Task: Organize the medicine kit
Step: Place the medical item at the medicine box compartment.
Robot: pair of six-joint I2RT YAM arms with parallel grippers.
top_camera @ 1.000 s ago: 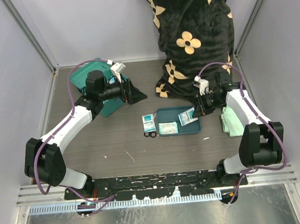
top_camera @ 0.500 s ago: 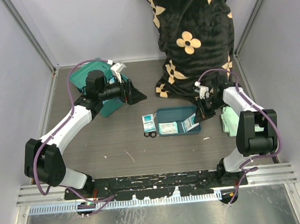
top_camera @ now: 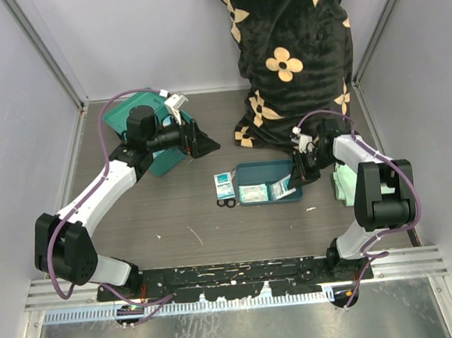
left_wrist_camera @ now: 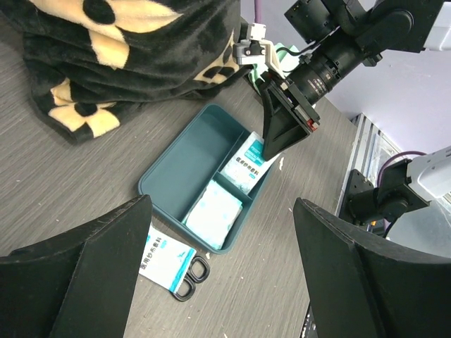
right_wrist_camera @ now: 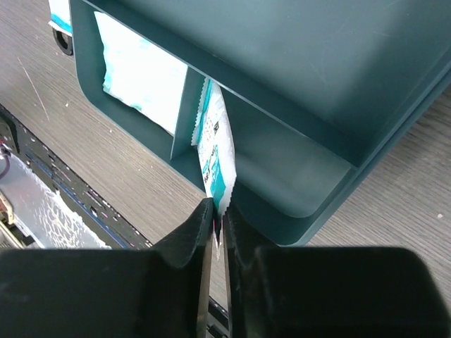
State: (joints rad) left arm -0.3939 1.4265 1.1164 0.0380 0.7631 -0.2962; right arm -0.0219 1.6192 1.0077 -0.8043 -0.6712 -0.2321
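While the jaws of the right gripper [right_wrist_camera: 218,220] clamp the sachet [right_wrist_camera: 214,144] by its edge at the tray [right_wrist_camera: 303,77] divider, release may leave it straddling compartments (the left gripper [top_camera: 202,142] hovers left of the tray, jaws wide apart and empty, the medicine kit [top_camera: 119,121] beyond).

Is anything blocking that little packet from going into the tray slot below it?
Nothing visible does. The right gripper pinches the packet by its corner over an empty compartment of the tray, close beside the divider. The other white sachet lies in the neighbouring compartment.
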